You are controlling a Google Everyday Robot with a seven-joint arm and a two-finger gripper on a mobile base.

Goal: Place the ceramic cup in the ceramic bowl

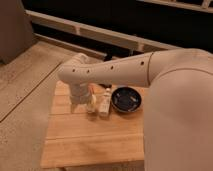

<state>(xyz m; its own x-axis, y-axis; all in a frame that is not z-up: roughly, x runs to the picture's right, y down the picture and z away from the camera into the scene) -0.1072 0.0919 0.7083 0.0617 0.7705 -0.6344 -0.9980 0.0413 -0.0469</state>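
Camera view, gripper (80,106) open beside ceramic cup (92,102)

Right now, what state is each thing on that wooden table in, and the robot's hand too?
ceramic bowl: upright on the table, seems empty.
ceramic cup: on the table, outside the ceramic bowl, beside the gripper; it is not gripped.
cream box: lying between the ceramic cup and the ceramic bowl.
gripper: well above the table's left part, next to the ceramic cup.

arm (120,72): reaching leftward, bent down at wrist | pincer (79,105): well above the table, pointing down, jaws apart
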